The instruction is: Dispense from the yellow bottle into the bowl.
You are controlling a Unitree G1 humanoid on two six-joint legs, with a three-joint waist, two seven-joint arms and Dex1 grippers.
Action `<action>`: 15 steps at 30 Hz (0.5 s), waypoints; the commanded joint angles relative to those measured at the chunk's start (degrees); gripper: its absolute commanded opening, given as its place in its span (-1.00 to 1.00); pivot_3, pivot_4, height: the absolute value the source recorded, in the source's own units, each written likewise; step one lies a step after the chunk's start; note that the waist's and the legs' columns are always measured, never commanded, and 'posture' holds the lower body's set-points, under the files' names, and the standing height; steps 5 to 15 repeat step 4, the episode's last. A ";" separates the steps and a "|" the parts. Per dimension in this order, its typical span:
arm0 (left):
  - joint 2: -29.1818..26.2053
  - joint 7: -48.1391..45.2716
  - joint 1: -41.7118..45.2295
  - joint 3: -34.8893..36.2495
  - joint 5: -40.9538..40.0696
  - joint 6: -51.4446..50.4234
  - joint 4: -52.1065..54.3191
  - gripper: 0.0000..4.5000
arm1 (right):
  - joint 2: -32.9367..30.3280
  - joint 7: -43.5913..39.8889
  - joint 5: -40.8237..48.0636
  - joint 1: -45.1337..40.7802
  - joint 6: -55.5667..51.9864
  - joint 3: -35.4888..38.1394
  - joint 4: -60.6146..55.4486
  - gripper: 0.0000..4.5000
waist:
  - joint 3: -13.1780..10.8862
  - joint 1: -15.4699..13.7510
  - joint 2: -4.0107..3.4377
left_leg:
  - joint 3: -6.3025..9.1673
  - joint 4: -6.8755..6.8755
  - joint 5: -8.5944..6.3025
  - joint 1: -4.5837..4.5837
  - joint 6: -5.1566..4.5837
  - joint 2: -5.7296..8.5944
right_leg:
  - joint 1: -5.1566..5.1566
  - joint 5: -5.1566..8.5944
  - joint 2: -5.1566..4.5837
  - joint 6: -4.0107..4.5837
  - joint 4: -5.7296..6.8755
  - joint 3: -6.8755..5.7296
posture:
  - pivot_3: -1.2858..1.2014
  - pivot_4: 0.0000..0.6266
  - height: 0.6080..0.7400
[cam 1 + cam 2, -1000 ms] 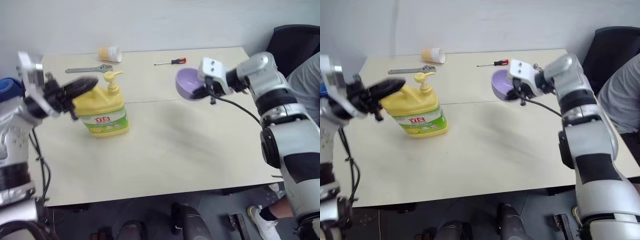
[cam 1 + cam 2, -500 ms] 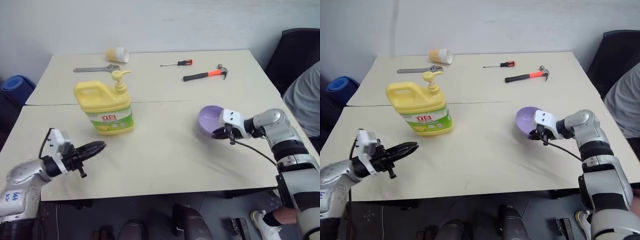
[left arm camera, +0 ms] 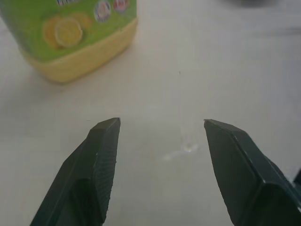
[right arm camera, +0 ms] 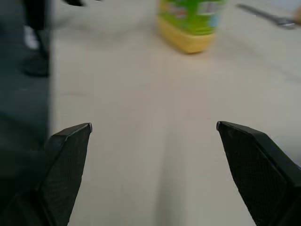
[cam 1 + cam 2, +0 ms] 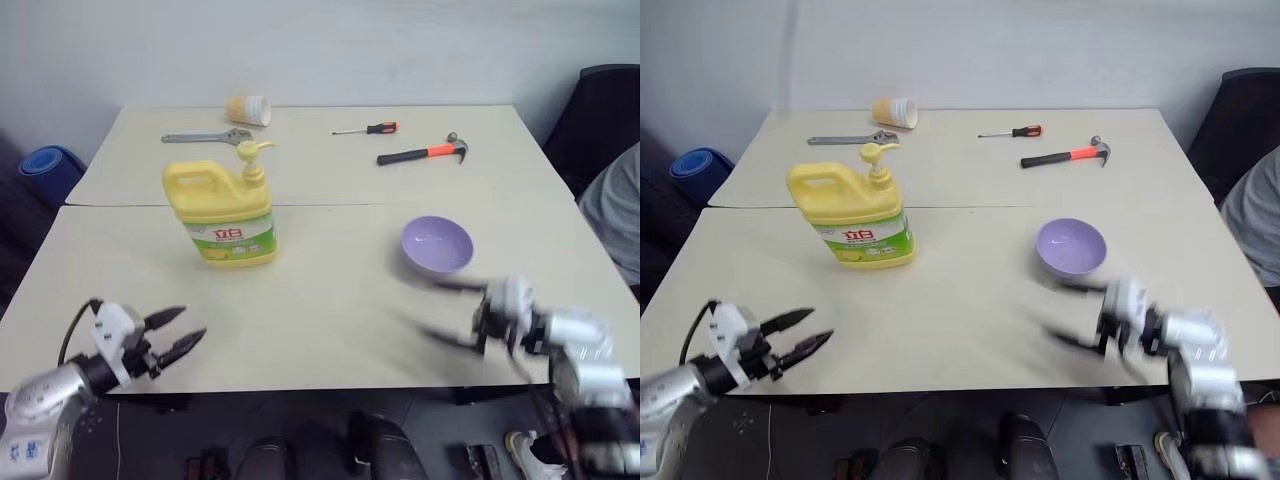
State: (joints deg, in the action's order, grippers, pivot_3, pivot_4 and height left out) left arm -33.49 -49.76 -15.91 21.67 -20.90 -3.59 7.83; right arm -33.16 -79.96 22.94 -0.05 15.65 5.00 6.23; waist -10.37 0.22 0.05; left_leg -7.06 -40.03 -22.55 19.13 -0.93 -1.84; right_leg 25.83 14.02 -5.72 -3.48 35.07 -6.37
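Observation:
The yellow bottle (image 5: 222, 215) stands upright on the left half of the table, pump on top and its green label facing me. The lavender bowl (image 5: 437, 243) sits upright on the table to its right, free of both grippers. My left gripper (image 5: 190, 323) hovers open and empty at the near left table edge, well short of the bottle; the left wrist view shows its fingers (image 3: 101, 155) spread with the bottle's base (image 3: 70, 37) ahead. My right gripper (image 5: 435, 312), blurred, is open just in front of the bowl, its fingertips (image 4: 75, 141) wide apart.
At the back of the table lie a paper cup (image 5: 248, 108), a wrench (image 5: 205, 136), a screwdriver (image 5: 368, 128) and a hammer (image 5: 425, 153). A person (image 5: 615, 210) sits by a black chair (image 5: 600, 110) at the right. A blue object (image 5: 45, 165) is on the floor, left.
The right gripper brought the bowl nearer, let it go and drew back. The left gripper dropped from the bottle's handle to the near edge. Both grippers opened.

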 commanded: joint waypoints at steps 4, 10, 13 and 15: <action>3.98 5.52 -4.42 -0.65 2.71 4.39 6.90 0.34 | 4.49 9.03 2.29 5.28 4.45 4.16 -6.10 1.00 | 0.06 0.07 0.10 | -0.09 0.01 -0.55 -0.66 -0.06 -0.02 | -0.55 -0.15 -0.26 -0.05 -0.13 0.31 | 0.03 -0.52 1.00; 3.98 5.52 -4.42 -0.65 2.71 4.39 6.90 0.34 | 4.49 9.03 2.29 5.28 4.45 4.16 -6.10 1.00 | 0.06 0.07 0.10 | -0.09 0.01 -0.55 -0.66 -0.06 -0.02 | -0.55 -0.15 -0.26 -0.05 -0.13 0.31 | 0.03 -0.52 1.00; 3.98 5.52 -4.42 -0.65 2.71 4.39 6.90 0.34 | 4.49 9.03 2.29 5.28 4.45 4.16 -6.10 1.00 | 0.06 0.07 0.10 | -0.09 0.01 -0.55 -0.66 -0.06 -0.02 | -0.55 -0.15 -0.26 -0.05 -0.13 0.31 | 0.03 -0.52 1.00; 3.98 5.52 -4.42 -0.65 2.71 4.39 6.90 0.34 | 4.49 9.03 2.29 5.28 4.45 4.16 -6.10 1.00 | 0.06 0.07 0.10 | -0.09 0.01 -0.55 -0.66 -0.06 -0.02 | -0.55 -0.15 -0.26 -0.05 -0.13 0.31 | 0.03 -0.52 1.00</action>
